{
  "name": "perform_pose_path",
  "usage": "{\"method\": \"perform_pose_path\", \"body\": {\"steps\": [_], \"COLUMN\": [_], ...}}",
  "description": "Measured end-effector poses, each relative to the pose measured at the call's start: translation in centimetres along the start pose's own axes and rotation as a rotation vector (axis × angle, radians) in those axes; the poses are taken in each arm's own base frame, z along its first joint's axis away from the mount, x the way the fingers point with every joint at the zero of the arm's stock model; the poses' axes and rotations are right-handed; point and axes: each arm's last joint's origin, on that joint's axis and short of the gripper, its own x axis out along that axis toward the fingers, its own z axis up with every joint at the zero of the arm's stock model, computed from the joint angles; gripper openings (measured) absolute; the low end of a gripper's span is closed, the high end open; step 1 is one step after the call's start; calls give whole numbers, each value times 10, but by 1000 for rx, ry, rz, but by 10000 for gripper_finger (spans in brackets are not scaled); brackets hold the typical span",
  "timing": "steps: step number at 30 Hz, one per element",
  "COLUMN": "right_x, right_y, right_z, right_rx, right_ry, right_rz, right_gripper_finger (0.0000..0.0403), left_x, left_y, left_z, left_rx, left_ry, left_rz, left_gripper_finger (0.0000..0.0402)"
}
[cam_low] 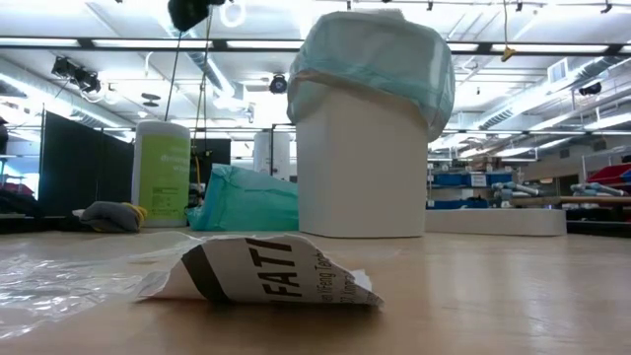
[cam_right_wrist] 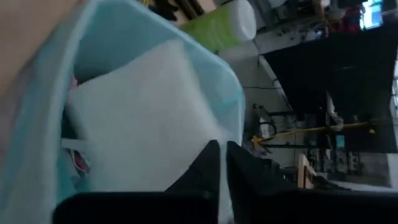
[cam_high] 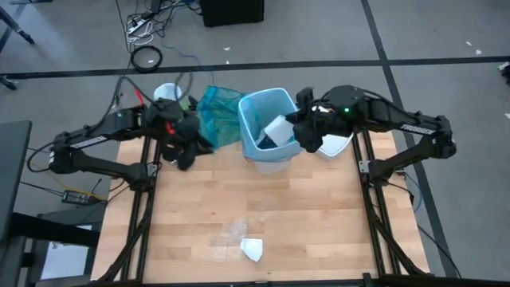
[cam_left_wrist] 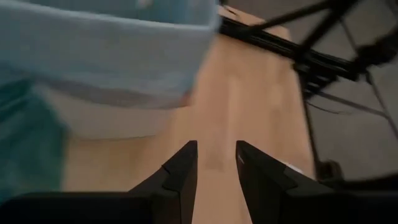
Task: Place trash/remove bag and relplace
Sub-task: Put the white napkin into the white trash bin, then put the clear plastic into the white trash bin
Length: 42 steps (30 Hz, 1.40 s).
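High view: trash-loading step, judging by layout. Right gripper (cam_high: pixel 296 131) parked over the 3 o'clock rim of the bin (cam_high: pixel 253 151), a white paper sheet (cam_high: pixel 278 130) at its tips and tilted into the opening. Bag (cam_high: pixel 249 104) lining the bin, rim folded over, mouth up. Left gripper (cam_high: pixel 185 158) moving at 9 o'clock of the bin, beside the teal bag (cam_high: pixel 216 112) slumped on the table edge. Crumpled white scrap (cam_high: pixel 253 249) alone at 6 o'clock, well apart from the bin, clear plastic film (cam_high: pixel 227 233) just beside it. Next move probably: drop the sheet, then fetch that scrap, then pull the liner.

Low view: bin upright, long axis vertical, liner cuff draped over the rim. Printed scrap (cam_low: pixel 261 274) crumpled in the foreground, long axis running 9 to 3. Teal bag at 9 o'clock of the bin base, green-labelled canister (cam_low: pixel 161 173) further out the same way. No gripper clearly visible.

Left wrist view: left fingers (cam_left_wrist: pixel 184 168) parted a moderate gap, nothing between. Bin wall and liner cuff near, bare table ahead.

Right wrist view: right fingertips (cam_right_wrist: pixel 210 155) nearly together, only a thin slit, pressed against the white sheet inside the liner. Cannot tell whether the sheet is pinched or already freed. Release must clear the rim so the sheet falls inside, not onto the cuff.
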Motion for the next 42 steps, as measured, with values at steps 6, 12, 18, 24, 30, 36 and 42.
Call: {"method": "perform_pose_path", "body": {"steps": [6, 12, 18, 24, 30, 36, 42], "right_x": [-7, -47, -110, -156, -177, -182, -184], "right_y": [-2, -1, -3, -19, -29, -33, -34], "right_z": [2, 12, 26, 26, 25, 24, 24], "right_rx": [-14, 38, 118, 166, 186, 189, 186], "right_ry": [0, -81, -255, -337, -373, -382, -381], "right_rz": [75, 238, 448, 532, 576, 600, 610], "right_gripper_finger": [139, 228, 232, 223, 223, 225, 228], "left_x": [39, 85, 135, 182, 216, 244, 276], "left_y": [-19, -42, -67, -88, -75, -58, -56], "left_z": [10, 7, -15, -55, -93, -128, -142], "left_rx": [63, 102, 172, 282, 172, 121, 145], "left_ry": [-3, 68, 218, 134, -65, -90, -87], "left_rz": [-120, -235, -297, -329, -233, -137, -133], "left_gripper_finger": [120, 120, 120, 120, 120, 120, 120]}}
